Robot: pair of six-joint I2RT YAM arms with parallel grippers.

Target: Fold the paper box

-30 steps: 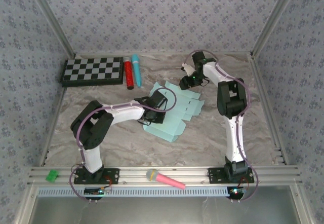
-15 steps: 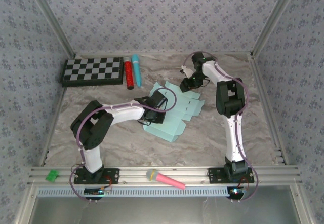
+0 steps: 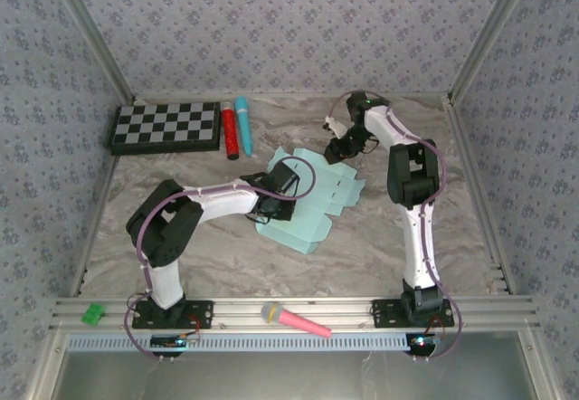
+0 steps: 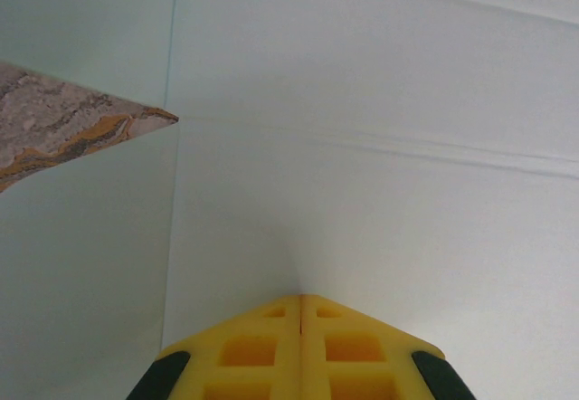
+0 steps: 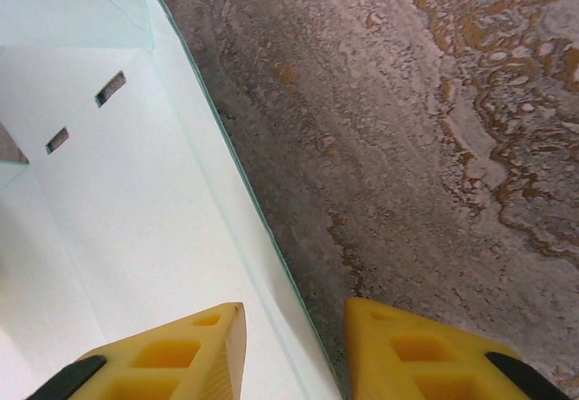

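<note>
On the near rail, a pink toy microphone (image 3: 297,319) is being seen lying at a slant, with a small green piece (image 3: 92,313) at the rail's left end. Further in, at the middle of the marbled table (image 3: 362,246), the paper box (image 3: 312,201) is being kept flat as an unfolded pale aqua sheet with flaps and tabs. Its left part is being pressed down by the left gripper (image 4: 300,302), whose yellow jaws are being held tight together with no gap between them, tips on the card. At the sheet's far right edge, the right gripper (image 5: 294,320) is being held low, its jaws spread apart; the card's edge is being straddled, one finger over the card and the other over the bare table. At the far left, a checkerboard (image 3: 166,127) is being flanked on its right by a red marker (image 3: 230,131) and a turquoise marker (image 3: 243,126) lying side by side.
</note>
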